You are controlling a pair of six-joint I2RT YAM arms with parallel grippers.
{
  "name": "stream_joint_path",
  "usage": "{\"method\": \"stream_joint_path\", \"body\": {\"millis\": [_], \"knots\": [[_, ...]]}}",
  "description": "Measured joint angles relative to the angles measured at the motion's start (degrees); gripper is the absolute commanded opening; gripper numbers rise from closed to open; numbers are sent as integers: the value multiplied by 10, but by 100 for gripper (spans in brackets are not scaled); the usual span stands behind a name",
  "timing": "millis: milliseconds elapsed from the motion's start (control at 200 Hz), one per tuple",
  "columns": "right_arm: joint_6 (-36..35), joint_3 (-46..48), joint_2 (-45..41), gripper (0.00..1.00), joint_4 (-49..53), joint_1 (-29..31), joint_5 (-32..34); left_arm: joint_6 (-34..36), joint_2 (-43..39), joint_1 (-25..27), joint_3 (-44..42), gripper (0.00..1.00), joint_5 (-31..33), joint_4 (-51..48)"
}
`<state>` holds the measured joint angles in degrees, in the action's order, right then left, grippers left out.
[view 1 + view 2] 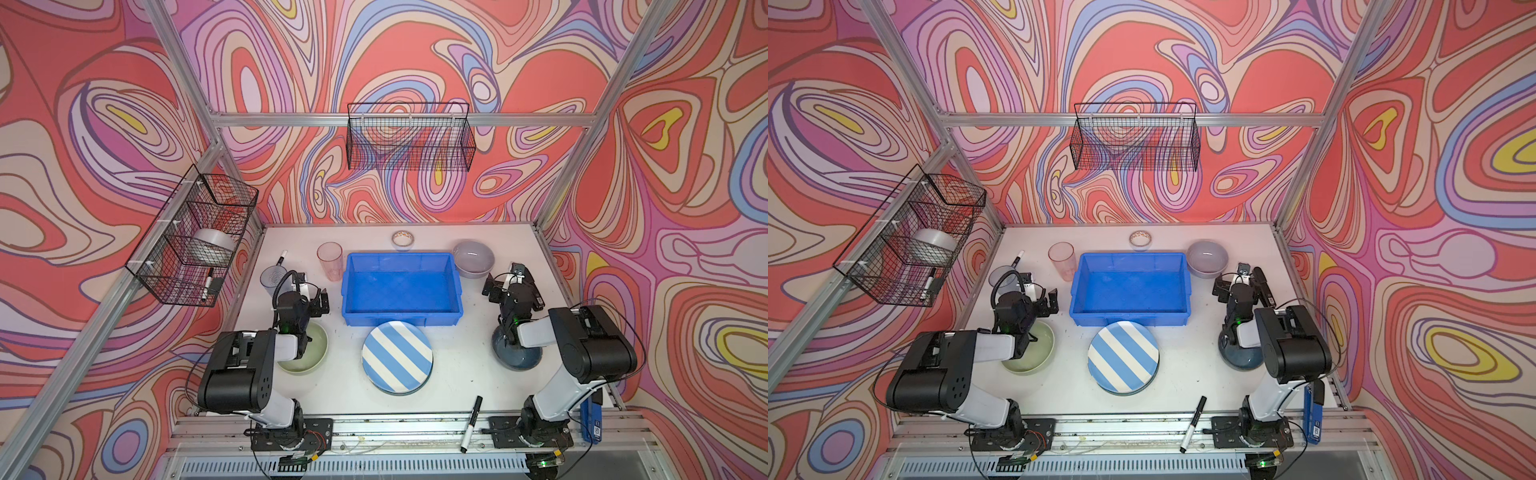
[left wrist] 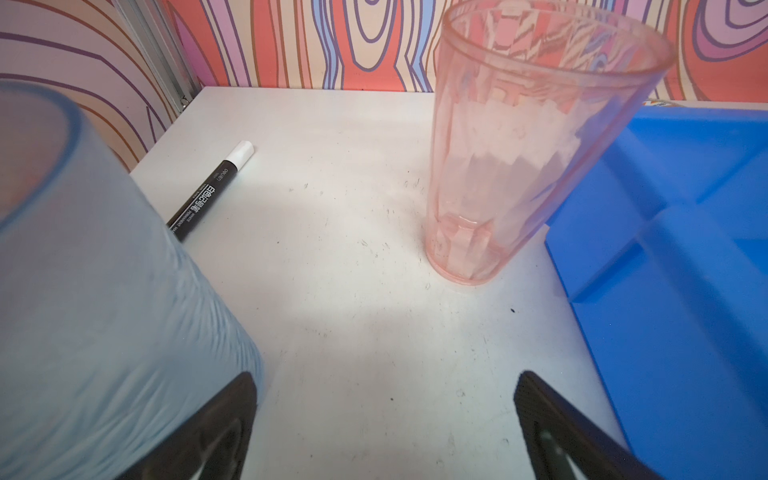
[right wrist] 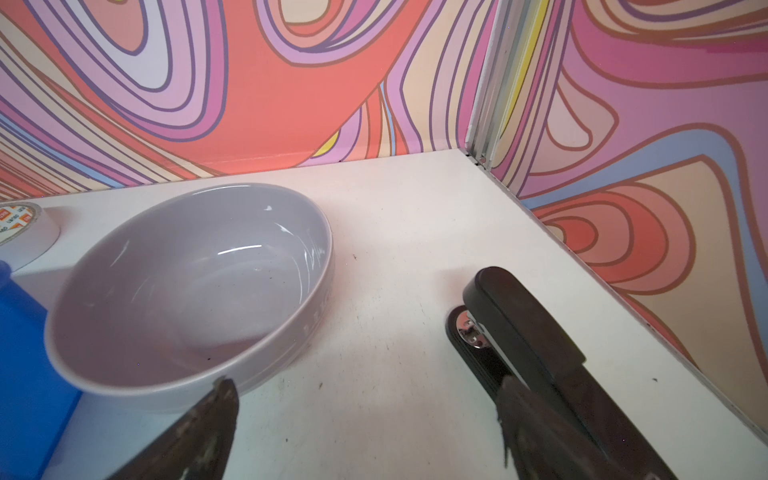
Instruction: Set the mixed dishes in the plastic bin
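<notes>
Left wrist view: pink tumbler (image 2: 519, 158) upright just beside plastic bin (image 2: 673, 332).

The marker (image 2: 208, 193) lying at the far left bears white print on its black barrel: "WHITE PERMANENT MA", cut off there by the blue cup, beside larger Chinese characters. The tape roll (image 3: 25, 232) has orange labels on its core, too small to read. Raised letters on the lavender bowl (image 3: 187, 291) cannot be made out.
</notes>
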<state>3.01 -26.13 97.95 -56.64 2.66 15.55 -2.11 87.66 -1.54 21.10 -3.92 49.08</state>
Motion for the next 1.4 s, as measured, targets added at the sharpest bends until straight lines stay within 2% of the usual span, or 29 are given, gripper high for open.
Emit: {"method": "stream_joint_path", "body": {"millis": [596,736,927,1137,1237,1397], "knots": [[-1,0,-3,98,6,0,0,0,-2,0,0,100,6,-2],[-3,1,-11,99,13,0,2,-4,-55,0,3,100,25,-57],[-1,-63,-67,99,150,2,30,-16,-142,19,38,100,73,-145],[16,-154,-160,98,314,3,38,-56,-224,61,147,97,132,-343],[42,-205,-192,98,416,4,20,-86,-260,79,208,94,135,-447],[93,-242,-262,97,561,6,-52,-122,-276,90,296,92,98,-614]]}}
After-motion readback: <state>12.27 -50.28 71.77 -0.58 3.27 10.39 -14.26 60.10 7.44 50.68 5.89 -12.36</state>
